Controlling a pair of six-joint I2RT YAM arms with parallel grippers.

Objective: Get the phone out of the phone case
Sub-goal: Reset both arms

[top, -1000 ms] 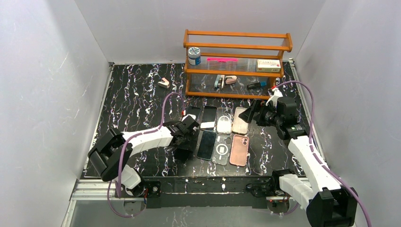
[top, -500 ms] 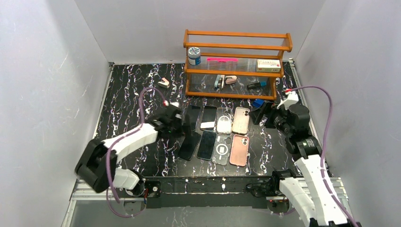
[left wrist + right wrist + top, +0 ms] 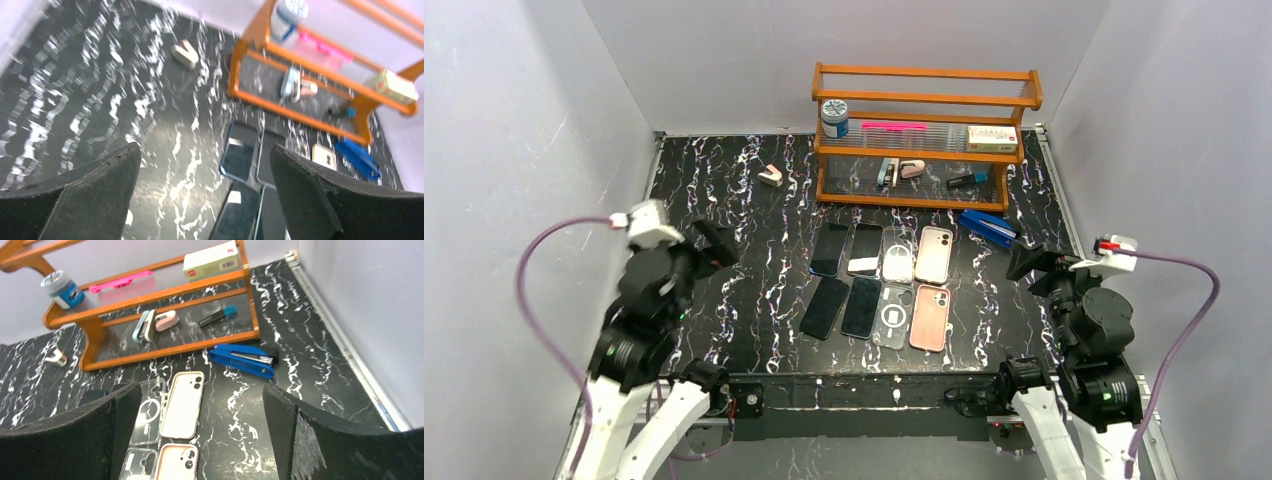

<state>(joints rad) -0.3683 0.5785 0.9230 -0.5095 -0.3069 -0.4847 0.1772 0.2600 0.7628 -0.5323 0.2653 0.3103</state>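
Several dark phones lie face up in two rows at mid-table, among them a blue-edged one (image 3: 829, 250) (image 3: 240, 155) and one at the lower left (image 3: 824, 307). Right of them lie empty cases: two clear ones (image 3: 897, 254) (image 3: 891, 316), a beige one (image 3: 933, 254) (image 3: 182, 405) and a pink one (image 3: 930, 318) (image 3: 175, 462). My left gripper (image 3: 714, 245) (image 3: 205, 150) is open and empty, raised well left of the phones. My right gripper (image 3: 1029, 262) (image 3: 200, 390) is open and empty, raised right of the cases.
An orange wooden rack (image 3: 924, 100) at the back holds a jar, a pink item, a box and small tools. A blue stapler (image 3: 989, 227) (image 3: 242, 359) lies in front of it at the right. A small pink clip (image 3: 770, 177) lies at the back left.
Both arms have pulled back from the phones and cases towards their bases and risen. The left gripper left a dark phone at the lower left of the rows.
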